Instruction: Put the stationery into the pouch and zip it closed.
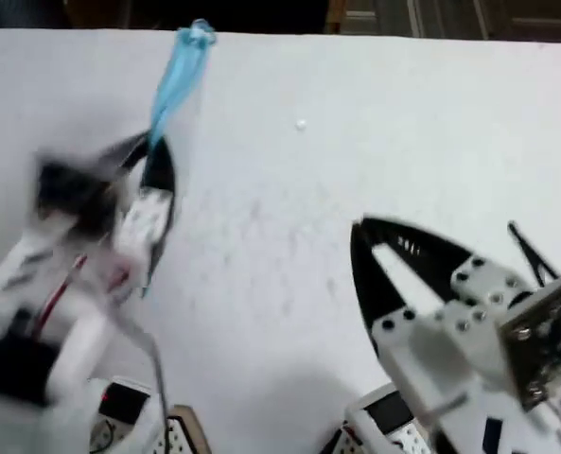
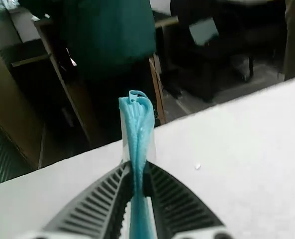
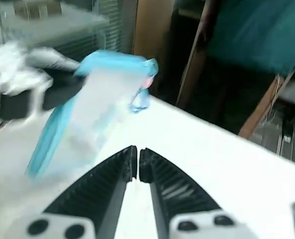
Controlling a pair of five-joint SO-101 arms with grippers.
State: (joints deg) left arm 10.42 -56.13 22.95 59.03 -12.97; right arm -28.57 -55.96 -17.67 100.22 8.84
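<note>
The left hand (image 2: 137, 180) pinches the blue pouch (image 2: 137, 124) and holds it up over the surface (image 1: 356, 142) (I think for easier access); the right hand (image 3: 138, 160), pressed together and empty, is near it.

Thin, frosted see-through plastic on the pouch (image 3: 95, 109), edged with smooth, slightly glossy blue trim. Matt black plastic with ribbed inner faces on the left gripper (image 2: 137, 172), and the same on the right gripper (image 3: 138, 162). Smooth white plastic on the right arm's housing (image 1: 431, 355), dotted with dark screw heads (image 1: 463, 277). Matt white, faintly grainy top on the table (image 1: 289, 208).
</note>
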